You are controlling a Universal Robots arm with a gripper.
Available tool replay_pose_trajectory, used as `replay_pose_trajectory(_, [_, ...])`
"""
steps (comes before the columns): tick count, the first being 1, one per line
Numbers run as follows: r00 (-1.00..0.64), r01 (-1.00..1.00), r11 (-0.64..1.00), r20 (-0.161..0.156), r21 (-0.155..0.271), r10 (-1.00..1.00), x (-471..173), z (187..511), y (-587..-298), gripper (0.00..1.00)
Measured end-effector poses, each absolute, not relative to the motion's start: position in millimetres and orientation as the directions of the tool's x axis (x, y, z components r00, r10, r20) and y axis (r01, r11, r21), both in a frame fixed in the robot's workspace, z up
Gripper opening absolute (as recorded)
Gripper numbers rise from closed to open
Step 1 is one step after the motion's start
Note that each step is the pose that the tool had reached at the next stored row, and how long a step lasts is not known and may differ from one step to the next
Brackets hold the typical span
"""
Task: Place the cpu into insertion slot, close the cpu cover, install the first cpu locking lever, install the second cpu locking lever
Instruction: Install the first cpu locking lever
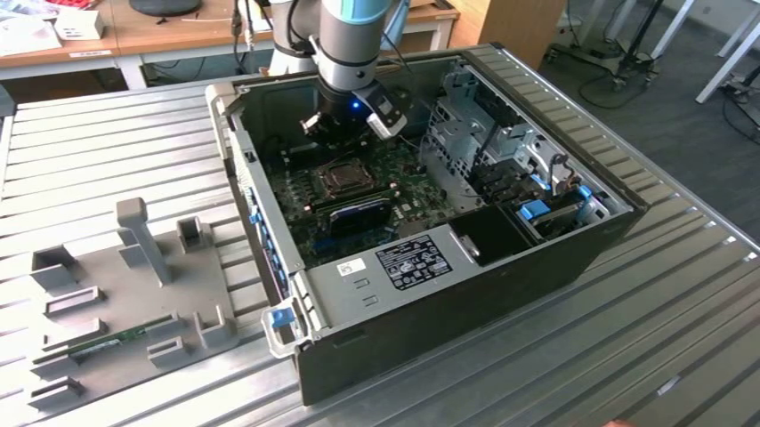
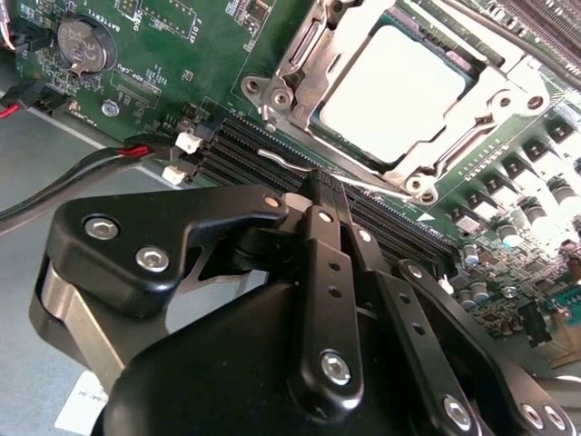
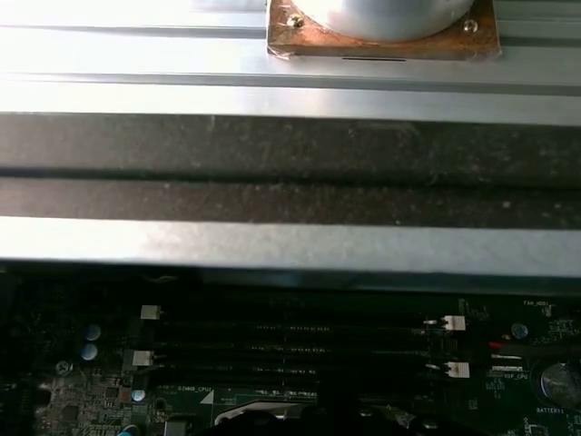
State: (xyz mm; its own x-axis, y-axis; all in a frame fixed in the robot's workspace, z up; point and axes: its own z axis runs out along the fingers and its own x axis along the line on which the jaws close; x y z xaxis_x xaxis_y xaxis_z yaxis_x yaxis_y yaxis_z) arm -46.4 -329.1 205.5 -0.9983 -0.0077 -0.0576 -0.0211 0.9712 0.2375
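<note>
The cpu [image 2: 399,91] lies flat in the insertion slot [image 1: 344,179] of the green motherboard, its dull grey top showing through the window of the cpu cover [image 2: 495,91]. The silvery cover is folded down over it. A thin metal locking lever [image 2: 272,157] runs along the socket's edge beside the black memory slots [image 2: 245,145]. My gripper [image 2: 318,182] reaches into the open computer case [image 1: 558,258] just behind the socket, its black fingers [image 2: 327,272] drawn together to one tip that sits right at this lever rod. In the exterior view the gripper [image 1: 336,133] hangs above the board's far end.
A drive cage [image 1: 487,142] and cables fill the case on the exterior view's right. A coin battery [image 2: 80,44] sits near red-and-black wires [image 2: 136,150]. A grey fixture plate [image 1: 119,294] holding a memory stick [image 1: 113,341] lies on the ribbed metal table [image 1: 665,329].
</note>
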Motion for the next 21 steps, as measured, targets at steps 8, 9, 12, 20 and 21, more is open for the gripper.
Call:
replay_pose_trajectory(8, [-0.998,-0.021,0.971,-0.057,0.236,-0.008,-46.3,202.5,-329.2,0.11])
replay_pose_trajectory(9, [-0.998,-0.021,0.971,-0.058,0.236,-0.008,-46.3,202.2,-329.2,0.11])
replay_pose_trajectory(12, [-0.998,-0.021,0.971,-0.058,0.236,-0.008,-46.2,201.4,-329.1,0.11])
replay_pose_trajectory(20, [-0.998,-0.021,0.974,-0.057,0.227,-0.008,-46.2,197.8,-329.1,0.11])
replay_pose_trajectory(21, [-0.998,-0.021,0.974,-0.057,0.226,-0.008,-46.2,197.4,-329.1,0.11])
